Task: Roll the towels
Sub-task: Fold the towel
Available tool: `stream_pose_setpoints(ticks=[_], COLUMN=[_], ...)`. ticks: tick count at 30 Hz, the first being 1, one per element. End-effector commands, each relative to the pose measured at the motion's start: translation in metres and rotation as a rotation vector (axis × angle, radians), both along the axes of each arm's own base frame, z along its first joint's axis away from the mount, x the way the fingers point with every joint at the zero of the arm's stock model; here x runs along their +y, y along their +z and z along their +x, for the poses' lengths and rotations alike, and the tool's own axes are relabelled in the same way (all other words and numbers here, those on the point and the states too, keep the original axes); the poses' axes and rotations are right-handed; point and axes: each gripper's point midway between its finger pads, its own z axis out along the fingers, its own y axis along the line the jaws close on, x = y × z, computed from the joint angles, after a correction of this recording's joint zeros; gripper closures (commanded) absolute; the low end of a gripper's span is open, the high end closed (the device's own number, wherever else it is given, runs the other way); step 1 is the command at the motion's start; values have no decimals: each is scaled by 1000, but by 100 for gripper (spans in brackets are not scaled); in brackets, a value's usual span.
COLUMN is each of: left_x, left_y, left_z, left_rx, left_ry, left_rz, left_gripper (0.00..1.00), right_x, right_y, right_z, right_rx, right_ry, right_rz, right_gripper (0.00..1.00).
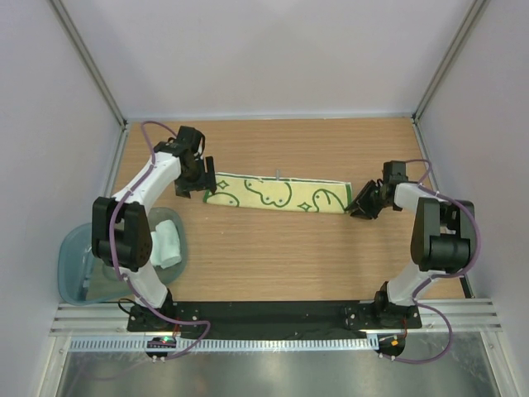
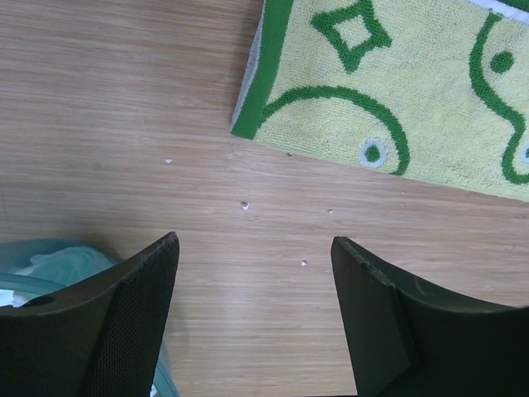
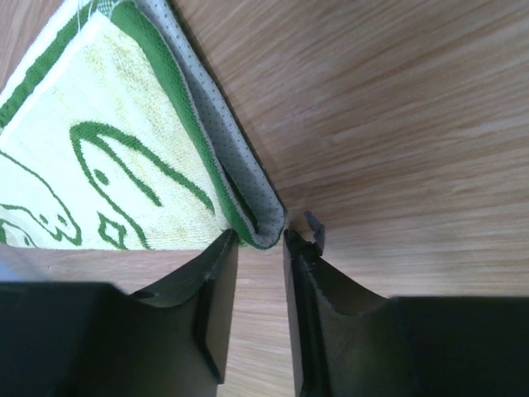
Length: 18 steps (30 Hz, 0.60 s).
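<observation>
A translucent bin [image 1: 74, 256] is seen behind and to the outer side of the left gripper [image 1: 197, 184], and the pale mint towel [image 1: 168, 241] is held inside it, bunched into a roll. The left gripper's jaws are spread wide apart over bare table [image 1: 289, 256], with nothing between them. The patterned towel [image 1: 277, 193] is laid out flat as a long strip between the two tools; its left end lies just ahead of the left gripper's fingertips, untouched. At the strip's far end, the right gripper [image 1: 361, 207] is set low, and its jaws are closing on the towel's doubled-over corner, which is at the fingertips but not yet gripped.
</observation>
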Motion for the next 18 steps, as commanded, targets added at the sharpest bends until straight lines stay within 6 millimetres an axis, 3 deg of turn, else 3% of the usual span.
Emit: stream_pose_setpoints(ticks=[1,3,4,7,9,13,17,18], left_x=[1,1,1,0,0,-7,-13,-15], left_y=[0,0,0,-1,-2,-1,3,4], left_z=[6,5,5,4,4,1,1,1], left_rx=[-20,-19,-20,-18,-14,-10,-15,-18], left_ry=[-6,-8,-7,-10,-10,-23,-32,-36], left_rz=[-9,-10,-9,-11,-15,-54,-86,-94], left_gripper=[25,25,26,26,26,28,28,28], right_x=[-9,-9,-11,-21,-38,-70,-75,-67], right_y=[-11,-15,-14,-13,-12,16,46,53], right_z=[7,5,6,5,-2,0,5,7], right_rx=[-1,10,9,21,59,53,16,1], right_ry=[-2,0,-3,-8,-21,-67,-51,-22], right_rz=[-53,-59,-65,-125,-215,-375,-445,-461], right_gripper=[66,74,84,93,96,99,99,99])
